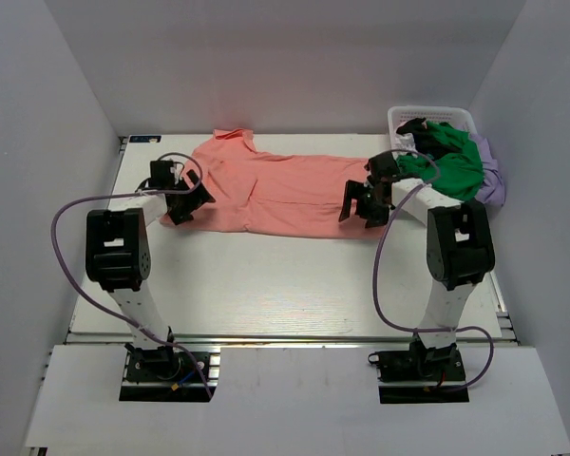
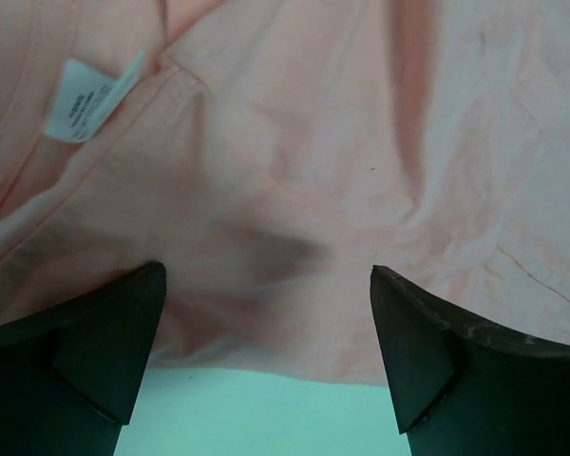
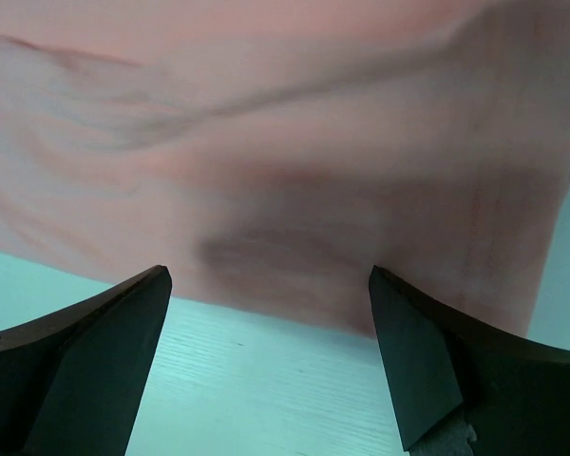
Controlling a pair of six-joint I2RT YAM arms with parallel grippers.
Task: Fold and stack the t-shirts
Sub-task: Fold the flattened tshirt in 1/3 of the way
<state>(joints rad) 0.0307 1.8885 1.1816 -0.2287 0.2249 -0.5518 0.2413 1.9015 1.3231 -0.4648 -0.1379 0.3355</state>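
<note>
A salmon-pink t-shirt (image 1: 285, 190) lies spread across the back half of the table, its collar end at the left. My left gripper (image 1: 192, 201) hovers over the shirt's near left edge, jaws wide open with nothing between them. In the left wrist view the pink cloth (image 2: 313, 171) and its white label (image 2: 85, 95) fill the frame, with the hem near the bottom. My right gripper (image 1: 363, 206) stands open at the shirt's near right corner; the right wrist view shows the pink hem (image 3: 294, 190) ahead of the empty gripper (image 3: 269, 351). Green (image 1: 446, 160), lilac (image 1: 494, 180) and dark (image 1: 413, 125) t-shirts are heaped at the back right.
A white lattice basket (image 1: 413, 114) stands at the back right corner, with the heap of shirts spilling over its near side. Bare white tabletop (image 1: 285, 285) lies between the pink shirt and the arm bases. Grey walls enclose the table on three sides.
</note>
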